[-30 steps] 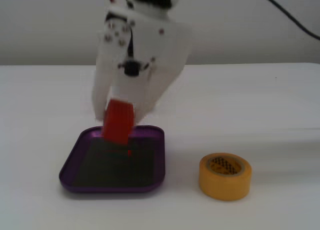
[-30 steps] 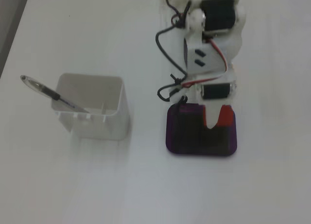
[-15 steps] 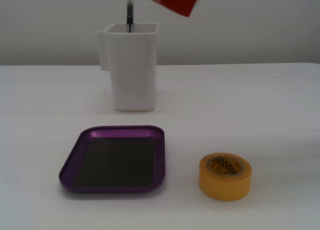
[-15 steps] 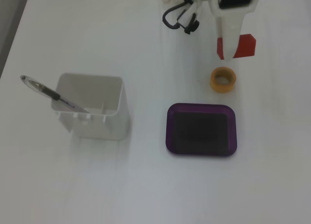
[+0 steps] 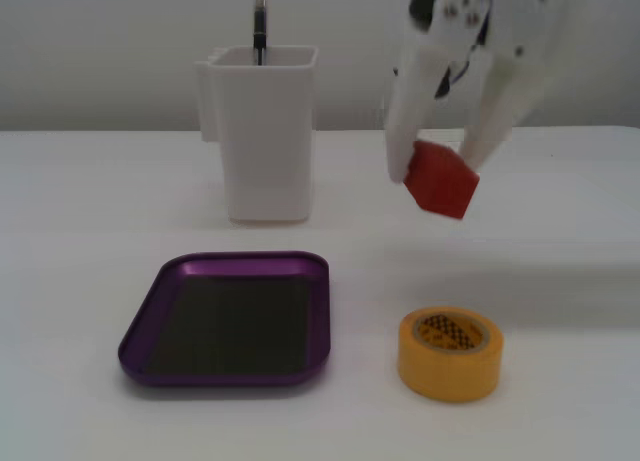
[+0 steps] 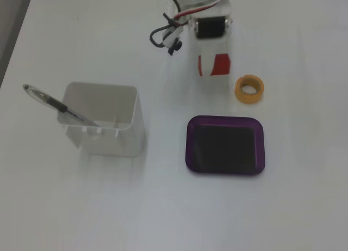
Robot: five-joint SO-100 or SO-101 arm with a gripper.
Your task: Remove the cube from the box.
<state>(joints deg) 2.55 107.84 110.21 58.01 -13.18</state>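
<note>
We see the box (image 5: 228, 321), a shallow purple metallic tray with rounded corners and a raised rim; its dark flat floor holds nothing. Behind it in a fixed view stands a tall white plastic container (image 5: 262, 131) with a pen (image 5: 259, 26) leaning inside.

The cube (image 5: 441, 179) is out of the box, held clear above the white table (image 5: 90, 231) and tilted, to the right of the container. The gripper (image 5: 437, 161) is pinched on it, one white finger (image 5: 410, 121) on each side. In a fixed view from above, the cube (image 6: 218, 65) shows red between the fingers.

A yellow tape roll (image 5: 450, 353) lies flat just right of the box.
</note>
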